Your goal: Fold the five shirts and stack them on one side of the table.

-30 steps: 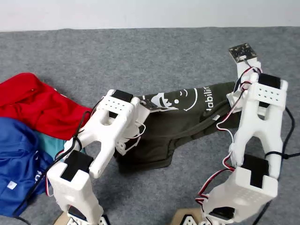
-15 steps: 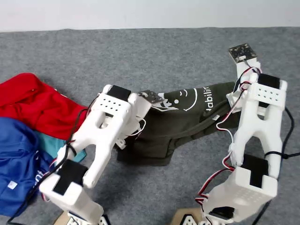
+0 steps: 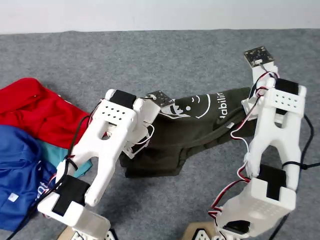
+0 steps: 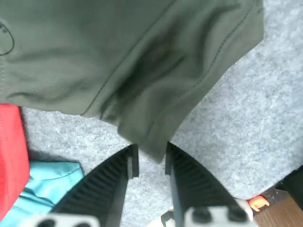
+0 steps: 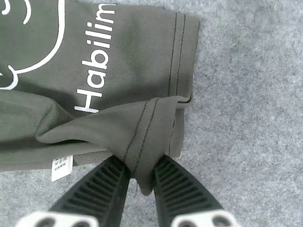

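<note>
A: Where does the green shirt (image 3: 192,134) lie now?
B: In the middle of the table (image 3: 150,55), between the two arms, with its printed side up. It is bunched, not flat.
A: Why are both arms at it at once?
B: I think each one is to take one end, so that the cloth can be stretched or folded over evenly. The right gripper (image 5: 139,177) is at the shirt's right end, and the left gripper (image 4: 149,156) is at its near left corner.
A: How do the jaws stand?
B: On the right they are nearly together, clamped on a raised fold of the hem. On the left they are only a little apart. A corner of the cloth sits between them, but it isn't pinched.
A: And the other shirts?
B: The red shirt (image 3: 35,107), the blue shirt (image 3: 17,175) and a teal shirt (image 3: 52,152) lie heaped at the left edge, unfolded. So I judge that the task is near its beginning.
</note>
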{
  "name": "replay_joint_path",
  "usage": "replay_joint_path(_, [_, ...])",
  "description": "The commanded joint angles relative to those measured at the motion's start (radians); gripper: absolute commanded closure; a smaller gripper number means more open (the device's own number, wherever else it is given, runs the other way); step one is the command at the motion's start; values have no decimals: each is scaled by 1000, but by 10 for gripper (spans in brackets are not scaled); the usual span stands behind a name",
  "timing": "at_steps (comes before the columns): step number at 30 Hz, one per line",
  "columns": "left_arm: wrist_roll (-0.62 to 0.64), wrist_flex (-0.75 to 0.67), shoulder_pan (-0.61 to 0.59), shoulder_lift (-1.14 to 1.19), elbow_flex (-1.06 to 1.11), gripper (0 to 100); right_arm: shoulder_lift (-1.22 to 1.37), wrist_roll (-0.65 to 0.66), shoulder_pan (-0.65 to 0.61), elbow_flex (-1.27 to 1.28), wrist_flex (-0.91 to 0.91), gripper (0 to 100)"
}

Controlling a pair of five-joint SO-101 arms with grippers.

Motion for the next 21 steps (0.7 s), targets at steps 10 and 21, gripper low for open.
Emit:
replay_joint_path(10, [0,32,3,-43,8,908,-8,6,1,-14,4,988])
replay_joint_path(21, [-6,29,0,-41,85,825,-8,6,1,-14,4,988])
